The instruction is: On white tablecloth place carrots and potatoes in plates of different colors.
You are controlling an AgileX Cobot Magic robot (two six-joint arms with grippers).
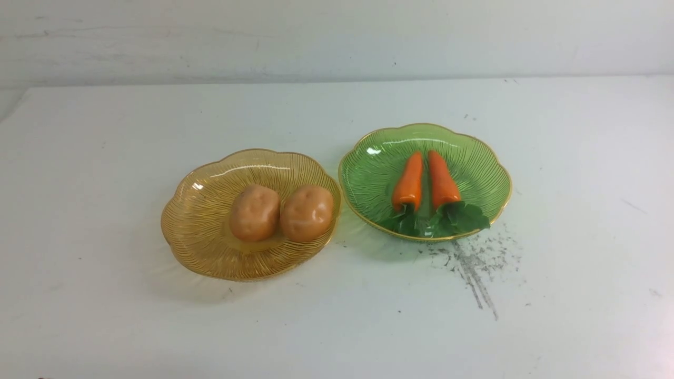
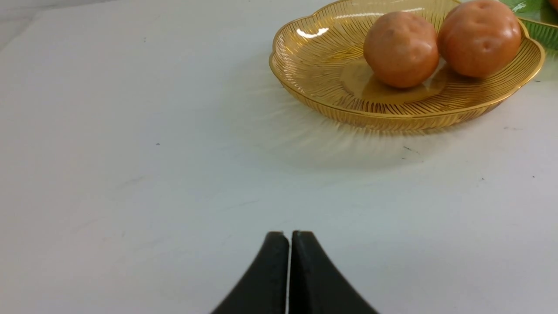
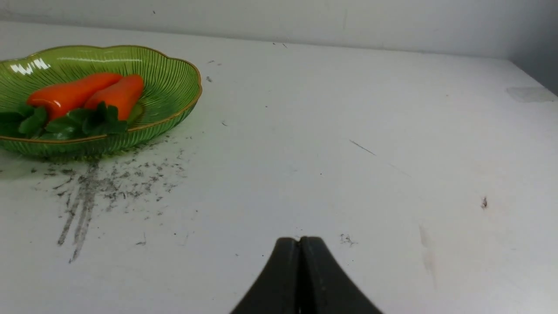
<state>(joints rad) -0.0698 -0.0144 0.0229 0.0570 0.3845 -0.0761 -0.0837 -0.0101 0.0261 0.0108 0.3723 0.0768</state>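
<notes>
nearest the robot, the left gripper and the right gripper are both hovering over bare cloth with their black jaws pressed together, holding nothing. the white tablecloth is lying flat, carrying a grey scuff mark just in front of the green plate. farther out, the amber plate is sitting on the left with two potatoes resting side by side in it, touching. to its right, rims almost meeting, the green plate is holding two carrots lying nearly parallel, long axes running near to far, tips pointing away and leafy tops facing the robot. a pale, marked wall is standing behind the table.
</notes>
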